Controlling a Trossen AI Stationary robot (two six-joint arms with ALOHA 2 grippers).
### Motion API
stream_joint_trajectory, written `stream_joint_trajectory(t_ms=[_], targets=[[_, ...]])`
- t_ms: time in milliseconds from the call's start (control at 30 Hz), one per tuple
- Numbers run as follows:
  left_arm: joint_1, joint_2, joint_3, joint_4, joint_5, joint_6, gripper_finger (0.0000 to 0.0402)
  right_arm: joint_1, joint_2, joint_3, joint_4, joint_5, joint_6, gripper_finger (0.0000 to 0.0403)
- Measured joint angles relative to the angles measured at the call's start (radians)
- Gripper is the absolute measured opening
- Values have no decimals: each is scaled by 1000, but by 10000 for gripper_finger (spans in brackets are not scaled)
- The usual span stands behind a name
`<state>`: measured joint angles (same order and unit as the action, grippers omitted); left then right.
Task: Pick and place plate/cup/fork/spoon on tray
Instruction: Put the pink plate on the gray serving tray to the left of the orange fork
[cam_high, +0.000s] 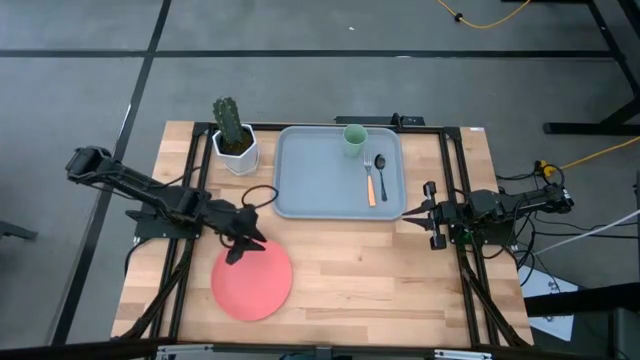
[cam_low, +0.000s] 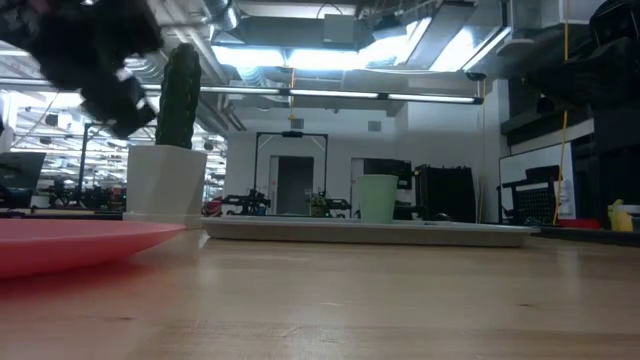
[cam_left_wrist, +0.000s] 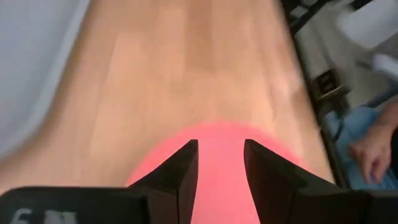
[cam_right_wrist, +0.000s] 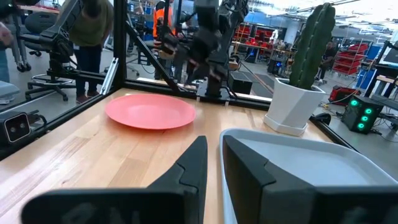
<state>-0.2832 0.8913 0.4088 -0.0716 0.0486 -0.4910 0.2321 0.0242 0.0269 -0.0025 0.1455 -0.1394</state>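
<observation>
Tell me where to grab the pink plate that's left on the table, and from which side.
Probably by the rim. The plate lies flat on the wood, so only its thin raised edge, seen in the low view, gives the jaws anything to close on. The near edge toward the tray seems best: the left gripper hovers right over it, jaws open; one finger should go above the rim and one below.

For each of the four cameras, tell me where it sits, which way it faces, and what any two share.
High: overhead, straight down; both arms, tray, plate.
Low: tabletop height, level across the table; a dark arm at upper left, cactus pot.
Left wrist: on the left arm, past the left gripper onto the plate.
Right wrist: on the right arm, past the right gripper toward the left arm.
Shared: all four show the plate.
</observation>
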Motion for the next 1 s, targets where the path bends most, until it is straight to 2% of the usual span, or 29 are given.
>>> stream_joint_trajectory(t_ms=[133,433,633,700,1000], targets=[[15,0,0,-142,27,-81,123,0,0,0,0,0,0,57],[14,9,0,-414,13,38,123,0,0,0,0,0,0,57],[14,8,0,-432,-66,16,121,0,0,0,0,0,0,57],[14,11,0,-480,-69,-9,120,0,0,0,0,0,0,57],[14,45,-17,-466,-55,-76,119,0,0,0,0,0,0,57]])
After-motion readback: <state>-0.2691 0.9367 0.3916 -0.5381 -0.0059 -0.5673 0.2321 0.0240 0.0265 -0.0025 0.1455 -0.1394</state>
